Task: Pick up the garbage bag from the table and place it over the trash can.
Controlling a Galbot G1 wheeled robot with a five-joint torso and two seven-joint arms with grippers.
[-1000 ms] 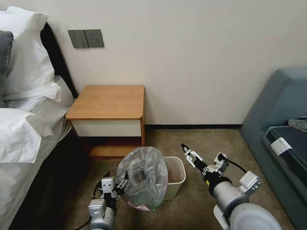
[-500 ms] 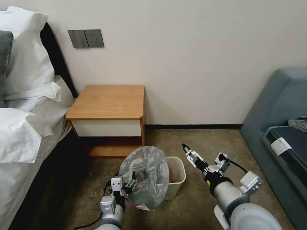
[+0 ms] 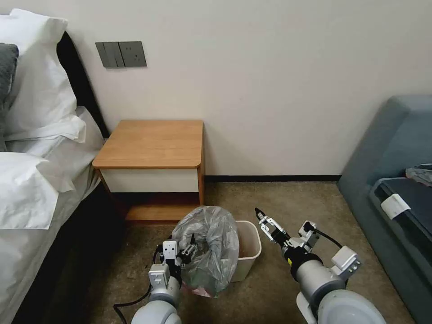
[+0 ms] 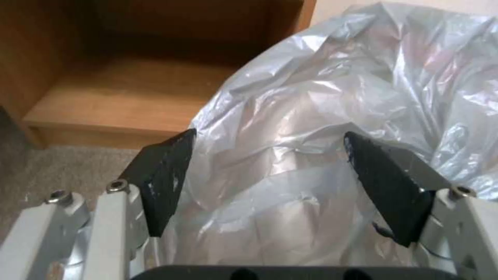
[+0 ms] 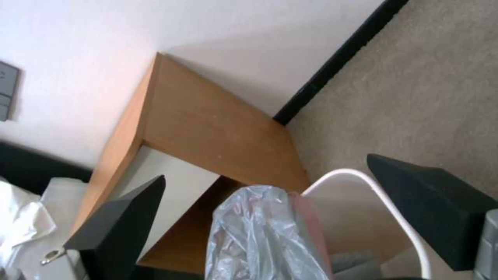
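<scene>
Garbage bag (image 3: 208,247) hides trash can (image 3: 249,248) left half.

Left gripper (image 3: 180,252), lower centre of the head view, has shifted rightward and slightly up-frame against the garbage bag (image 3: 211,243), jaws spread. The bag's bulge has narrowed rightward. Right gripper (image 3: 264,220) has dipped slightly.

Garbage bag (image 3: 209,245) draped over trash can (image 3: 249,252) left side
</scene>
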